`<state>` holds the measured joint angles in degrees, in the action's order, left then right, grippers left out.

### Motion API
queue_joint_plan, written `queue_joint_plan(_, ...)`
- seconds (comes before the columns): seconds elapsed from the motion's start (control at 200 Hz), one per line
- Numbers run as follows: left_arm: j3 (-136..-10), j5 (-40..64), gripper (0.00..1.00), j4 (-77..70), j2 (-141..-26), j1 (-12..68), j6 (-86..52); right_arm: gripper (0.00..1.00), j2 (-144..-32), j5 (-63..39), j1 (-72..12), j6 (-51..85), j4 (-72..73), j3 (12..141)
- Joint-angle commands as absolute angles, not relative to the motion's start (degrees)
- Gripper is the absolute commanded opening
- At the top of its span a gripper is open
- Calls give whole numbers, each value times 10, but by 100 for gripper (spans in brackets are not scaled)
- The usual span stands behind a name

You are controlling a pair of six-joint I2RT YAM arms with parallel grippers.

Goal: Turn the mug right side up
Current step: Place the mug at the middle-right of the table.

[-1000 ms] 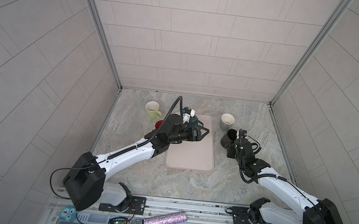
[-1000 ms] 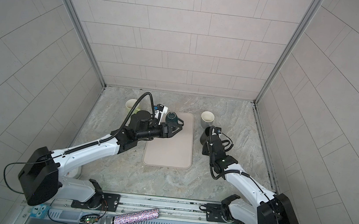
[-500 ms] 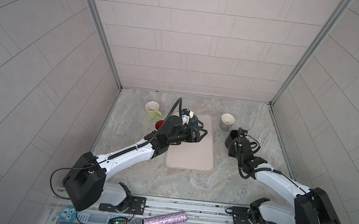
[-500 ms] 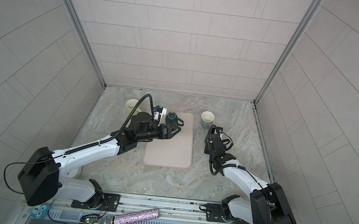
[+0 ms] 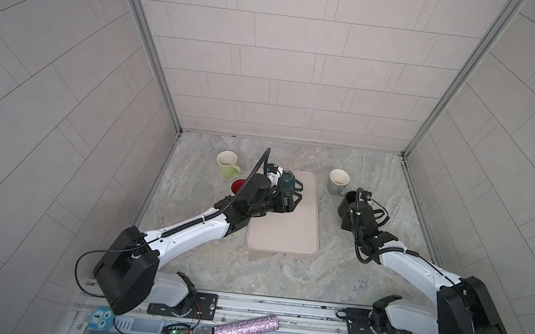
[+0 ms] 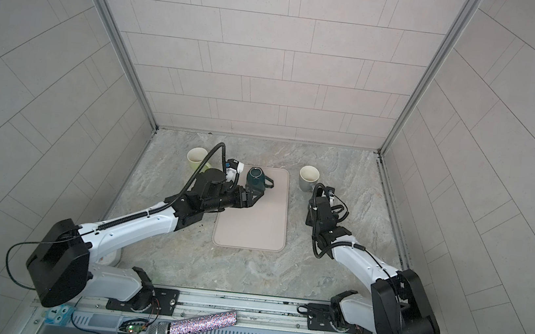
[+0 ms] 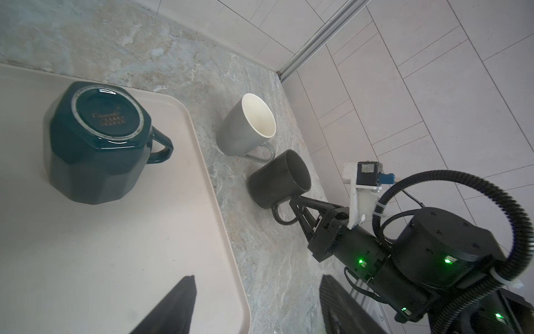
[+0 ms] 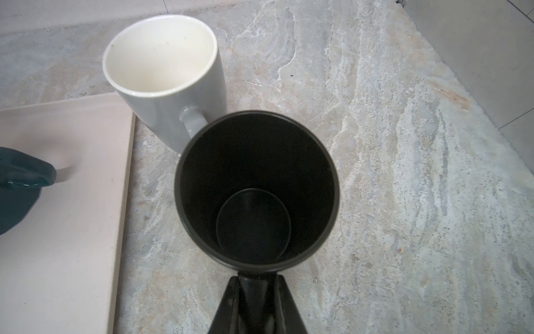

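Left arm: I see it reaching from its base at the lower left of the frame diagonally up to the centre. The forearm is low over the surface and the wrist is aimed to the frame's right over the upper middle of the beige mat.
Left fingers: spread wide, gripping nothing, with the tips over the mat just short of the dark teal mug.
Dark teal mug: upside down at the middle of the mat's upper edge, base ring facing up, handle pointing to the frame's right.
Right arm: it rises from the lower right of the frame up and left, elbow bent, with the wrist sloping down toward the black mug.
Right fingers: pinching the black mug's handle just below the rim.
Black mug: mouth up and leaning a little, right of the mat. I cannot tell if its base sits flat.
Grey mug: upright, just beside the black mug on its upper-left side. I can't tell whether they touch.
Green mug, red mug: left of the mat, with the red one partly hidden behind my left arm.
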<state>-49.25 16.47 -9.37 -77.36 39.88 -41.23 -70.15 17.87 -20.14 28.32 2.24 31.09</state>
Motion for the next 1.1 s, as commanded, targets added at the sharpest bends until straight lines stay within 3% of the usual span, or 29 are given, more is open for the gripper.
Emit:
queue_joint_plan(0.0,-486,146,74,-86,-760,396,-393,37,-672,188,-190,295,51,320)
queue_joint_plan(0.1,-485,147,74,-82,-759,396,-390,64,-655,170,-186,297,66,303)
queue_joint_plan(0.185,-483,143,74,-83,-757,396,-386,75,-637,157,-186,285,73,294)
queue_joint_plan(0.49,-516,117,74,-34,-759,395,-319,81,-564,136,-177,288,22,292)
queue_joint_plan(0.64,-559,93,75,7,-781,394,-251,83,-523,78,-157,303,-19,304)
queue_joint_plan(0.891,-760,106,76,231,-885,377,-56,83,-440,-12,-122,313,-102,294)
queue_joint_plan(1.096,-889,182,76,300,-1000,330,60,84,-391,-41,-120,324,-140,261)
